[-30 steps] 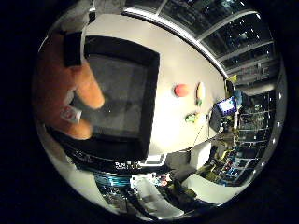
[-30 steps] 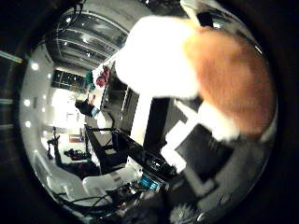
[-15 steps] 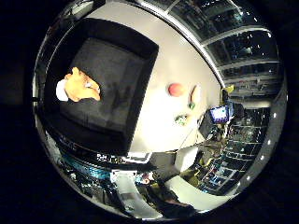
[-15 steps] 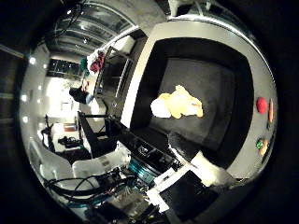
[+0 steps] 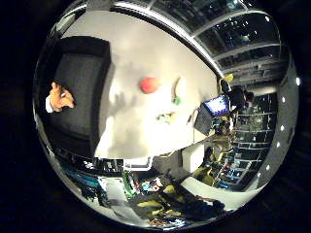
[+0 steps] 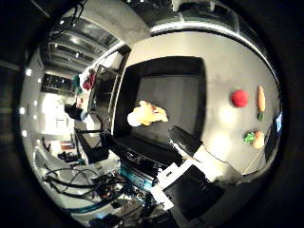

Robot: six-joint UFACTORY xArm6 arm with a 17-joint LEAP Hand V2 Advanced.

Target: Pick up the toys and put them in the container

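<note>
A soft orange-and-white plush toy (image 6: pixel 146 114) is shown lying inside the shallow black rectangular container (image 6: pixel 204 102), which rests on the pale grey tabletop (image 6: pixel 223 61). Three toys are left outside it, well apart from the box: a round red ball-like toy (image 6: pixel 240 98), a slim orange carrot toy with a green end (image 6: pixel 261 101), and a smaller orange-and-green vegetable toy (image 6: pixel 254 138) near the table edge. The step in hand is judged to be the reach for the next toy — the red one, nearest the container wall, is the natural choice. It is best approached from directly above, with the palm centred over it before any descent, so that it is enclosed rather than nudged away; its round form suggests it may roll.

The hand (image 6: pixel 187 142) is held high above the table, palm down, both toys and container seen small below. Only one dark finger part intrudes into the thumb-side view — it appears unbent and holds nothing, though the fingers' full spread cannot be told.
</note>
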